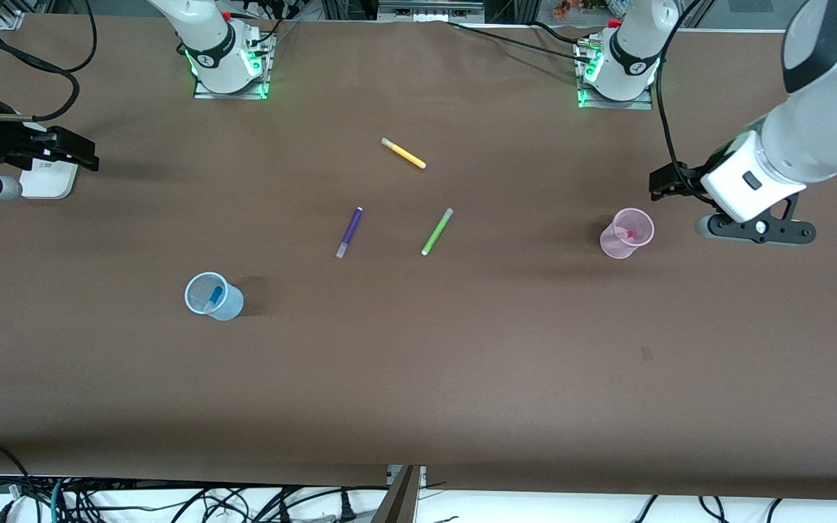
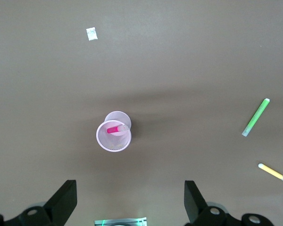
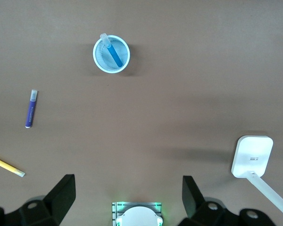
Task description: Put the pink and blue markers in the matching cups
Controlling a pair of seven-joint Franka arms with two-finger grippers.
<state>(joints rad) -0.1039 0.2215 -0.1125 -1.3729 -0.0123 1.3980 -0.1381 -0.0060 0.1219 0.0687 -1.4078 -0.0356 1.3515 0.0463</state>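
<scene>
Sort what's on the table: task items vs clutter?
Task items: blue marker standing in the blue cup; pink marker standing in the pink cup. Left pincer open, above the pink cup; right pincer open, at the right arm's end of the table.

Lying about: purple marker, green marker, yellow marker, white device.
</scene>
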